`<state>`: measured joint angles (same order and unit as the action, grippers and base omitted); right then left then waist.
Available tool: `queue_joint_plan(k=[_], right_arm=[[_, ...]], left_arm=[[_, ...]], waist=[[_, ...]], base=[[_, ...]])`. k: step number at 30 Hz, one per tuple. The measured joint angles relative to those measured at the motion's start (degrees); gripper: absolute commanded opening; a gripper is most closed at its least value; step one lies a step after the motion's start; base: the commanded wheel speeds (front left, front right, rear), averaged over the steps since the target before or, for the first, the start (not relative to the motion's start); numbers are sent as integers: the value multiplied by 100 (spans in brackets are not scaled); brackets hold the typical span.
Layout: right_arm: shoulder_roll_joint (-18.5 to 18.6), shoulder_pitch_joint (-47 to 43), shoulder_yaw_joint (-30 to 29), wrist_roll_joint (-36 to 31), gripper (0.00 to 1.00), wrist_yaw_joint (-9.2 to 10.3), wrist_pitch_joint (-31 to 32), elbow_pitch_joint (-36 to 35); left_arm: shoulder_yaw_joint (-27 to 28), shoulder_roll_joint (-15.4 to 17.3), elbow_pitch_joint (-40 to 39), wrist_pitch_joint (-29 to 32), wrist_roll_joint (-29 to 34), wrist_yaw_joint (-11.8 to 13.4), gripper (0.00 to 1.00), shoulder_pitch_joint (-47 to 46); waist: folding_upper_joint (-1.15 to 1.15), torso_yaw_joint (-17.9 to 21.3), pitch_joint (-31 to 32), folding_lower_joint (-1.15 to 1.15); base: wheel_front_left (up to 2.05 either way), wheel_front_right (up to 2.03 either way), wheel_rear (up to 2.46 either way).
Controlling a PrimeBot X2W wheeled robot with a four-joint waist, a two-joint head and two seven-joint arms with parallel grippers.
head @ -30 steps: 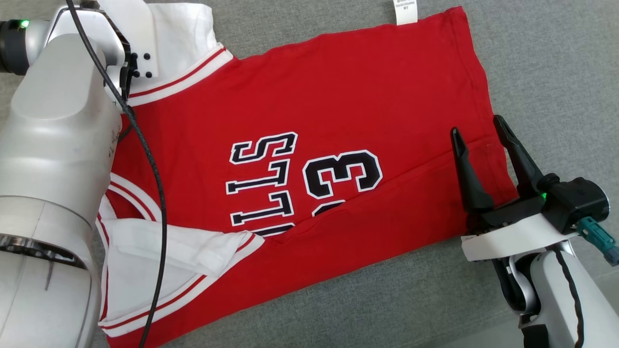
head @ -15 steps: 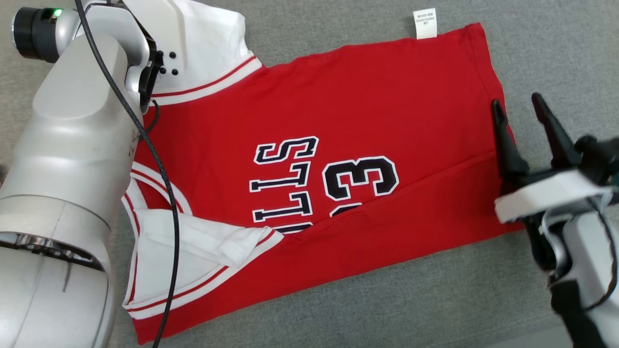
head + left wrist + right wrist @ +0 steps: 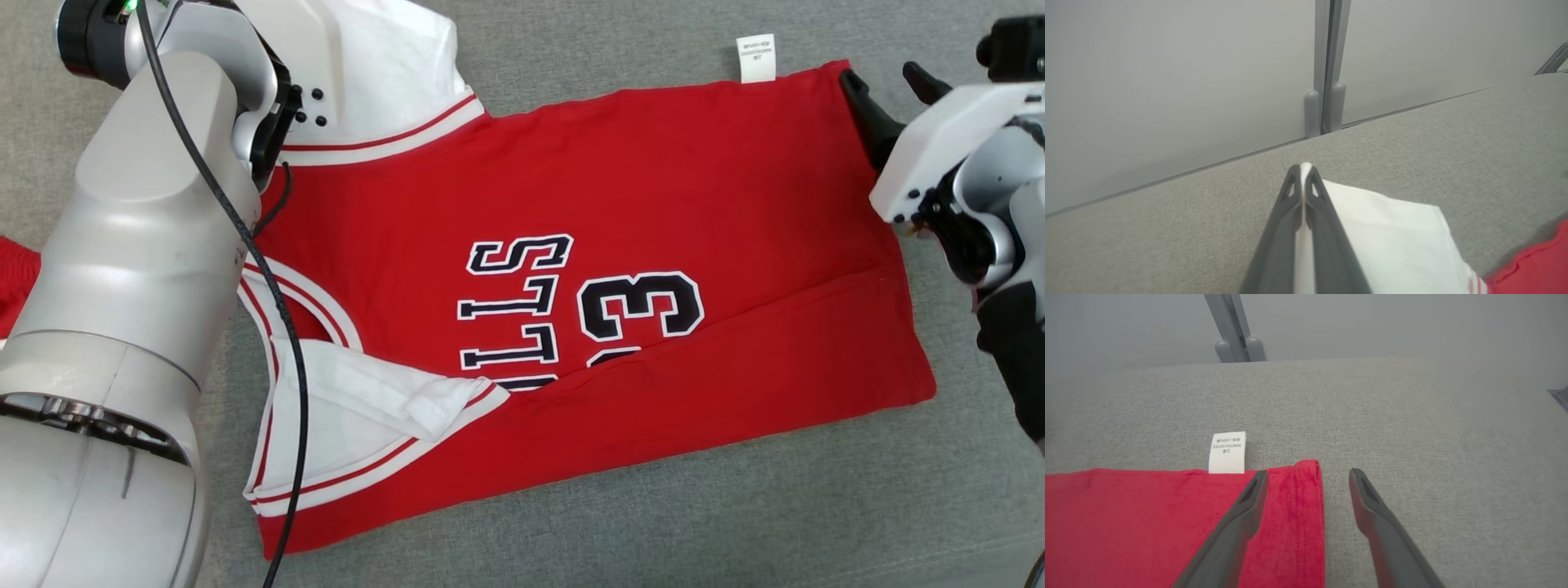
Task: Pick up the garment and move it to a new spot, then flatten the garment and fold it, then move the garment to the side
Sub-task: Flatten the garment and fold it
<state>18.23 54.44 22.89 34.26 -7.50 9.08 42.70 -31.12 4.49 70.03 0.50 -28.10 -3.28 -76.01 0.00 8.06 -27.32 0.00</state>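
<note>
Grey fabric worktop (image 3: 653,523) underneath everything, backed in the wrist views by pale wall panels (image 3: 1167,81) with a grey post (image 3: 1327,61) at their seam. Spread flat across most of that worktop: the garment (image 3: 653,188), a red jersey with white, red-striped trim, dark lettering and a large "3" (image 3: 641,304), collar end toward the left, hem toward the right, near long edge folded over along a diagonal crease that hides the lower lettering. Covering the garment's left end in the head view: the big silver left arm (image 3: 122,286), black cable running down it. At the far left corner, left hand (image 3: 1301,167) clamped tight on the garment's white section (image 3: 1392,228), fingers pressed together with a thin strip of white cloth pinched between them right up to the tips. At the garment's far right corner, right hand (image 3: 1308,473) spread wide and gripping nothing: one finger over the red hem, the other over bare worktop just beside it, corner edge between the two; impossible to tell whether the fingertips touch the cloth. Just beside that corner, poking out from the far edge, a small white label (image 3: 1227,452) lying on the worktop. At the head view's left edge, a scrap of other red cloth (image 3: 16,278)
</note>
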Motion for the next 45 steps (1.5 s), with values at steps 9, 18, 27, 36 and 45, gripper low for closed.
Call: queue_joint_plan(k=[9,18,27,36,45], right_arm=[[-89,851,569,417,100,0,702,1117],[-151,1394,968,505,100,0,971,1882],[-151,1557,1466,471,0,0,633,2181],[2,1840,1543,367,0,0,-396,2349],[77,1510,1694,602,0,0,-1330,2207]], left_arm=[[-201,-51,-227,48,64,-23,0,-65],[-353,-107,-471,155,91,0,0,-60],[-416,-49,-695,220,42,34,0,73],[-376,193,-1252,-678,82,144,0,137],[-287,339,-1742,-931,-133,51,0,677]], waist=[[0,-205,-138,0],[0,-384,-207,0],[0,-489,-120,0],[0,-485,-40,0],[0,-504,155,0]], base=[[0,0,0],[0,0,0],[0,0,0],[0,0,0],[0,0,0]])
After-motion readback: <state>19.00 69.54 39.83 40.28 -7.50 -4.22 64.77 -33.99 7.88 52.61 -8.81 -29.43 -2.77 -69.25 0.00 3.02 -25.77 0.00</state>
